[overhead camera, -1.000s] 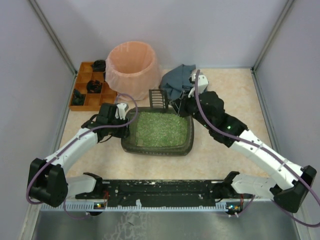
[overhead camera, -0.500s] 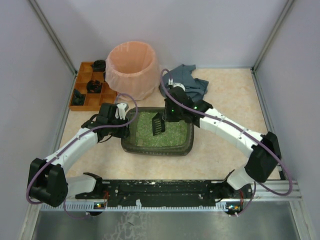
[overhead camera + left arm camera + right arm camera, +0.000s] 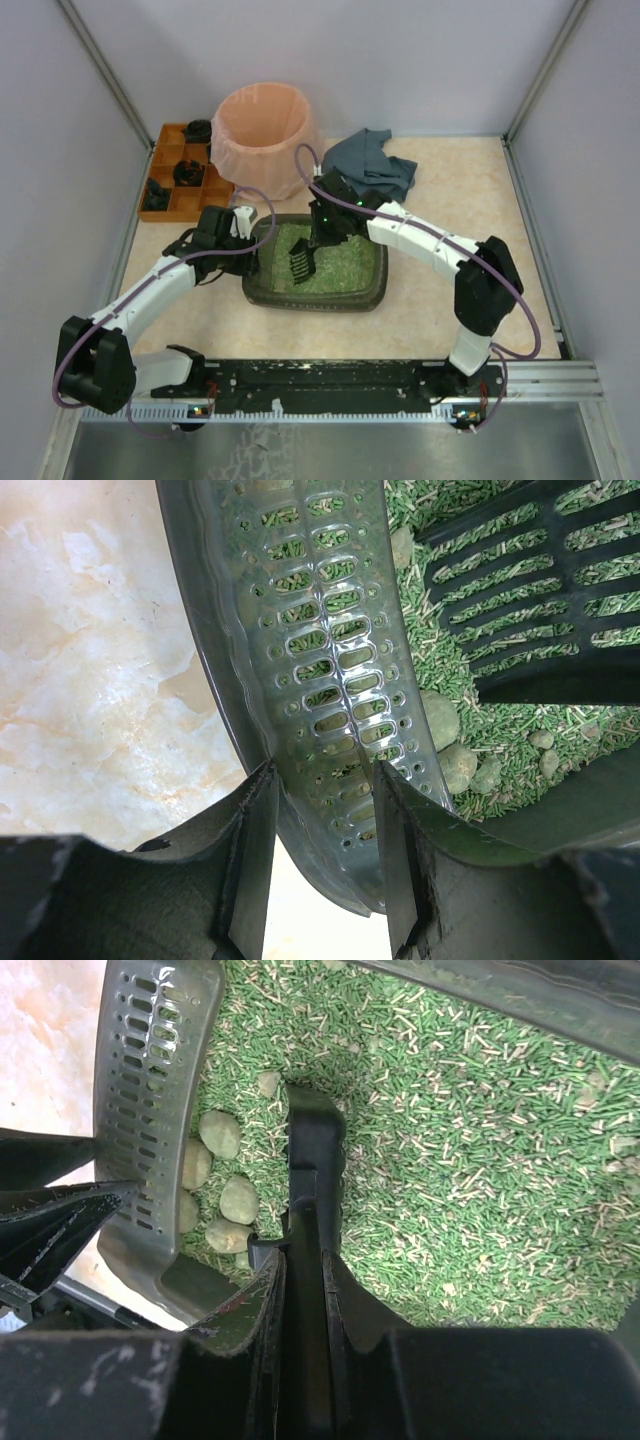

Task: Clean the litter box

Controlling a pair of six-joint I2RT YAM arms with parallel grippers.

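The dark olive-grey litter box holds green litter. My left gripper is shut on its perforated left rim, one finger outside and the other inside. My right gripper is shut on the handle of a black slotted scoop, which is lowered into the litter at the box's left half. In the right wrist view the scoop stands edge-on in the litter, next to several pale clumps by the left rim. The clumps and the scoop also show in the left wrist view.
A round pink-lined bin stands behind the box at the left. An orange compartmented tray with dark items lies far left. A blue-grey cloth lies behind the box at the right. Grey walls enclose the table.
My right arm has swung left from the cloth and brought the scoop down into the litter, now near the box's left side. My left gripper has not moved.
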